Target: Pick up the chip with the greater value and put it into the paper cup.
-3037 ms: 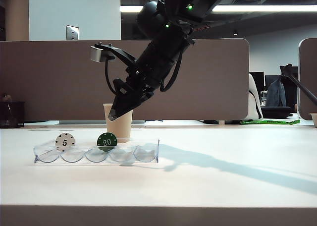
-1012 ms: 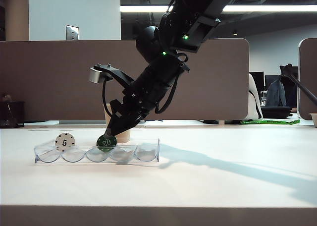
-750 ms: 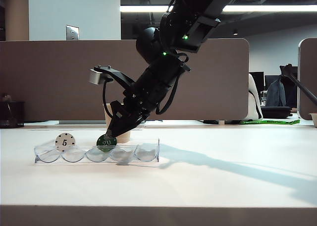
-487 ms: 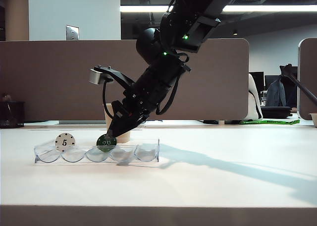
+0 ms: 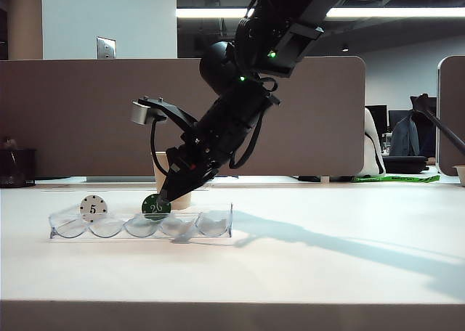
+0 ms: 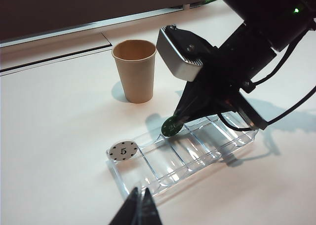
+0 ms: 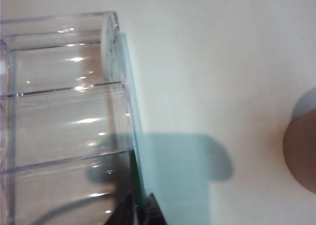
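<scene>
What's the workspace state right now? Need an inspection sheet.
Surface: white table.
Job's things: dark green "20" chip upright in clear plastic scalloped tray; tan paper cup upright behind the tray, nothing visible inside.
Clutter: white "5" chip at the tray's end.
Grippers: right gripper closed on the green chip's edge, chip not lifted; left gripper shut, away from the tray, holding nothing.
Cables: black loops on the right arm.
Surroundings: office partitions.
</scene>
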You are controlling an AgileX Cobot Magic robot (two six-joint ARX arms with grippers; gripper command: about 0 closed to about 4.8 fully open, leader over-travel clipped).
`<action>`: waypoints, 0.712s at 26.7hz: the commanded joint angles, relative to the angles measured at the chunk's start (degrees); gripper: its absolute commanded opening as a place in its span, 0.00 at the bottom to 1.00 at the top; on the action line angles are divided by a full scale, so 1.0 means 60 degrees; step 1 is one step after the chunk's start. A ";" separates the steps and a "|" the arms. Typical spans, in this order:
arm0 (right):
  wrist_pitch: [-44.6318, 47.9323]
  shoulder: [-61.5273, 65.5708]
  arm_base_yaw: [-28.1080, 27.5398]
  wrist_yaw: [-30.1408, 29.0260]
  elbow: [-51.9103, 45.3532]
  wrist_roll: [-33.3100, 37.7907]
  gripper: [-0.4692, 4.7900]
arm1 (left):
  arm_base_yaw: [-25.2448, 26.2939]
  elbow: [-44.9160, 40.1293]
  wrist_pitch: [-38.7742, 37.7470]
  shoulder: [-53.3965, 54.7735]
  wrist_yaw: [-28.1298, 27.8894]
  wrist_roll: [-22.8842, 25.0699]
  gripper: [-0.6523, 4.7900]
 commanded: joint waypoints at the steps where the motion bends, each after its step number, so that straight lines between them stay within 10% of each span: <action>1: 0.0077 -0.0044 0.0015 -0.0051 0.0055 0.0011 0.16 | 0.0000 0.0047 0.0120 0.0000 0.0044 0.0000 0.12; 19: 0.0091 -0.0160 0.0077 -0.0051 0.0087 0.0011 0.11 | 0.0000 0.0047 0.0120 0.0000 0.0044 0.0000 0.12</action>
